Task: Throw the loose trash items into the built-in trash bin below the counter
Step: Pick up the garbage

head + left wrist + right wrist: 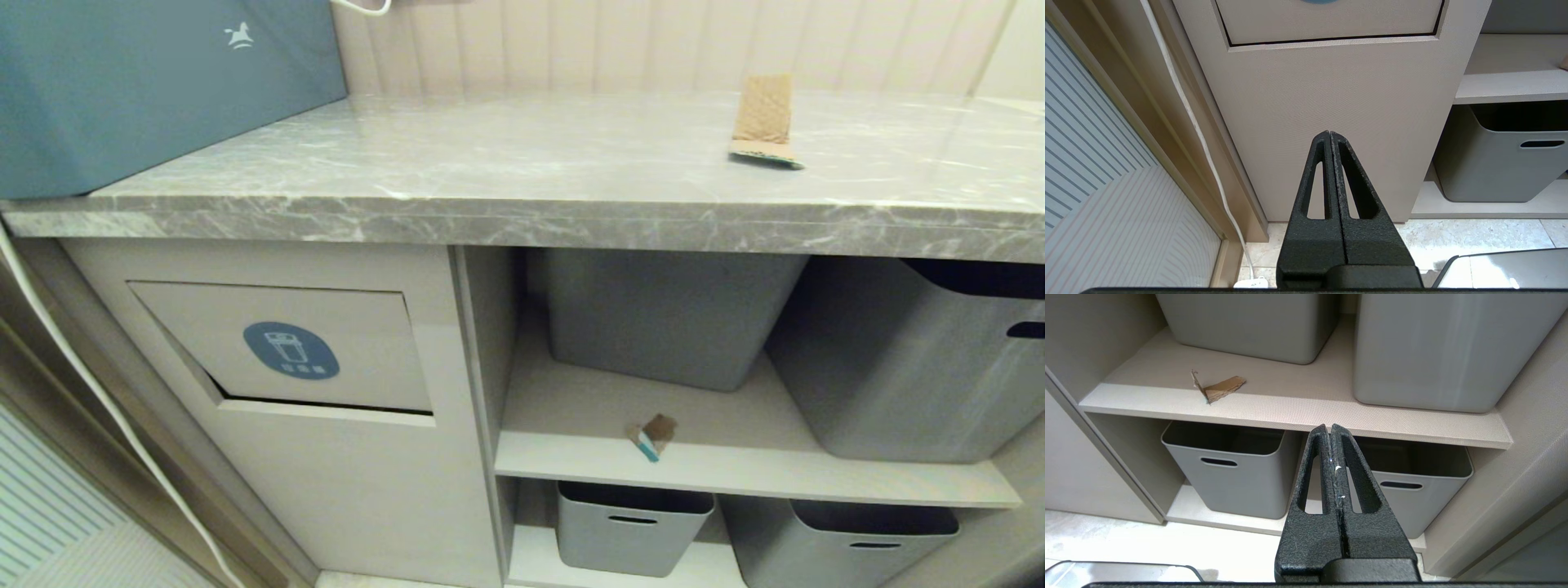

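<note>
1. Overhead, the head view shows the counter point(490, 163), a grey marble-patterned slab, with one bent brown cardboard scrap point(765, 118) lying on it toward 1 o'clock, its lower edge showing teal.
2. Under the counter at 8 o'clock sits the built-in trash bin point(286, 425), a beige cabinet front; its swing flap point(286, 343) carries a blue oval bin sticker point(291, 350) and stands slightly ajar along its lower edge. What is inside cannot be seen.
3. At 4 o'clock of the flap, an open shelf point(735, 469) holds a tiny cardboard scrap point(653, 435) with a teal edge near its front lip, apart from the tubs.
4. Two grey storage tubs point(669, 318) stand on that shelf behind and to the right of the tiny scrap; their walls and the right one's dark open top show, but their contents cannot be told.
5. Two more lower grey tubs point(624, 527) sit on the shelf below; their open tops look dark and nothing is seen inside.
6. A large teal box point(147, 82) rests on the counter at 10 o'clock, and a white cable point(98, 392) runs down the left side of the cabinet.
7. Left end effector point(1329, 132): clenched, grasping nothing, facing the cabinet front below the flap.
8. Right end effector point(1329, 426): clenched, grasping nothing, facing the shelf's front edge, with the tiny scrap at its 10 o'clock in the right wrist view.
</note>
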You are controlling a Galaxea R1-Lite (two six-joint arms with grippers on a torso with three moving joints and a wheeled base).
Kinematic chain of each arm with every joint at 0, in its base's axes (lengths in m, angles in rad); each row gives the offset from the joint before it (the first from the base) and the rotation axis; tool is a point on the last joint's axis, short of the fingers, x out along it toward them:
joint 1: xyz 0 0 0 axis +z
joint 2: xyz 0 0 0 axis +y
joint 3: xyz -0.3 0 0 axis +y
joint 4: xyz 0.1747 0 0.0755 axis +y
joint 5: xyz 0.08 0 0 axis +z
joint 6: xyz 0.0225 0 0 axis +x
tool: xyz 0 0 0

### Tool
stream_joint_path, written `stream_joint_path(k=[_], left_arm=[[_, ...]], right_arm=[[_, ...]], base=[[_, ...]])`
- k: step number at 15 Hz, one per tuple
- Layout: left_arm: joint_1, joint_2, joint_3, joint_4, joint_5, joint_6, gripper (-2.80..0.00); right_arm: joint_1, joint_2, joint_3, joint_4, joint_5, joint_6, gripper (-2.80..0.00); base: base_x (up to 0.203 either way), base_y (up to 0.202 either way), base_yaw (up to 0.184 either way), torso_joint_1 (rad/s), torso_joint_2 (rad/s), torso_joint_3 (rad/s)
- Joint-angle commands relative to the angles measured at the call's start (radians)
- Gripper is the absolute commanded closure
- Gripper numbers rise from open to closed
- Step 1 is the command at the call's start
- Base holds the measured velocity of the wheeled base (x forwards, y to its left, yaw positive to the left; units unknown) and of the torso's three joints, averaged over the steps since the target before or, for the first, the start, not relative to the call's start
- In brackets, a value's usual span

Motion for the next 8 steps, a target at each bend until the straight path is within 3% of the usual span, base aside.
stream_joint_path(k=[1, 8], left_arm=[[0.0, 0.0, 0.0, -0.001, 0.0, -0.001, 0.0], [0.0, 0.0, 0.0, -0.001, 0.016, -0.05, 0.0]], right_arm=[[0.0, -0.002, 0.0, 0.0, 0.0, 0.0, 0.0], [0.0, -0.002, 0.0, 0.0, 0.0, -0.002, 0.0]], base=[[0.0, 0.0, 0.0, 0.0, 0.0, 0.0], [0.0, 0.0, 0.0, 0.003, -0.01, -0.003]])
